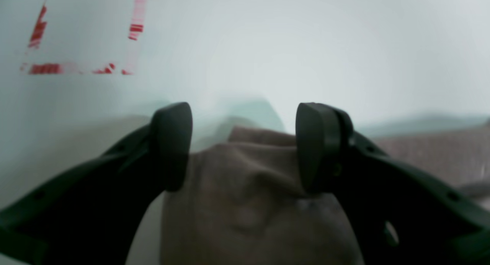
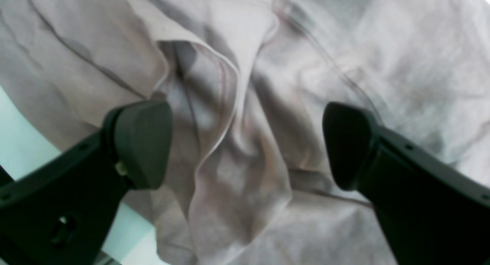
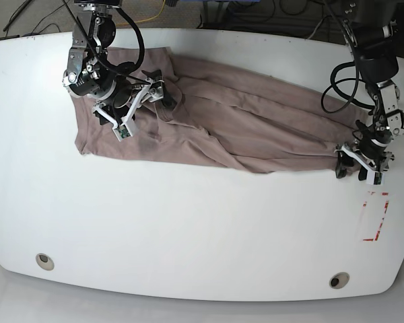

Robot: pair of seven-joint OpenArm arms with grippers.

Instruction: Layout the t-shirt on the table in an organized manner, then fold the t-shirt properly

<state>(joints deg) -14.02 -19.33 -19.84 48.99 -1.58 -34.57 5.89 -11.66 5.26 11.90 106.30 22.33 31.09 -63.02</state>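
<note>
The laying-out step is in hand: the t-shirt lies bunched across the table. The left gripper straddles a cloth end, jaws partly apart (grip uncertain); the right gripper hovers wide over folds. Next, I judge, both must pinch and spread.

No text, label, brand or number can be read in any view. The only sign is a red tape rectangle on the white table, near its edge in the base view; in the left wrist view the same mark shows as broken red strips, blurred, with nothing written on it. The t-shirt carries no print that shows.
</note>
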